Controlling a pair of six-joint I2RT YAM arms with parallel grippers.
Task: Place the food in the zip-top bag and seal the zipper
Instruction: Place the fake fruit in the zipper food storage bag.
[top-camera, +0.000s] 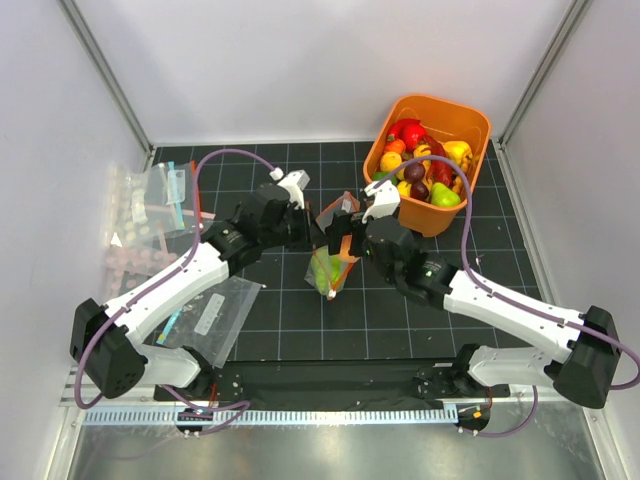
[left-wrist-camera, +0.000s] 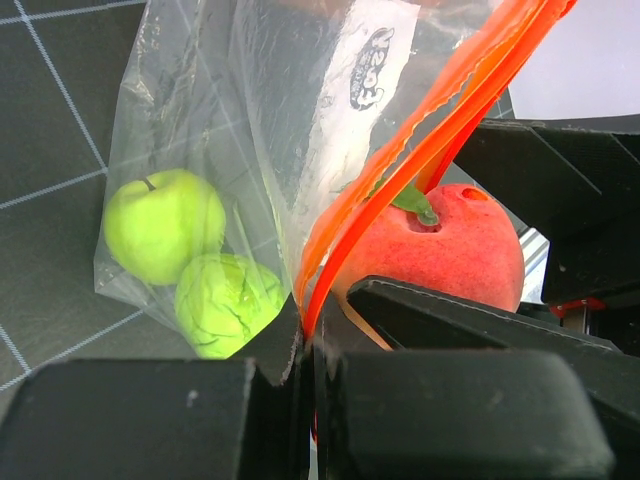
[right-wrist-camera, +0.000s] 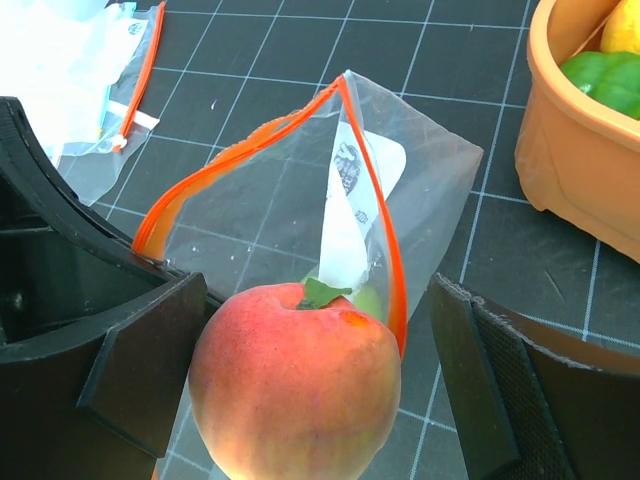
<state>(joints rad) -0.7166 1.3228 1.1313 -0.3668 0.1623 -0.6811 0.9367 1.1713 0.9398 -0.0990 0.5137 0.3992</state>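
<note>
Orange-red zipper (left-wrist-camera: 400, 165) is pinched flat in the left tool (left-wrist-camera: 305, 350), which holds the zip-top bag (top-camera: 328, 268) up near the middle of the desk (top-camera: 380, 325). A green apple (left-wrist-camera: 165, 225) lies at the bag's bottom. The peach (right-wrist-camera: 295, 385) sits at the mouth between the fingers of the right tool (right-wrist-camera: 315, 345). These look spread, the 3 o'clock one clear of it. Loading, I'd say, with more food (top-camera: 425, 165) in the bin (top-camera: 480, 130) at 1 o'clock. Next the peach must drop fully inside, and the right tool should back off without snagging the film.
</note>
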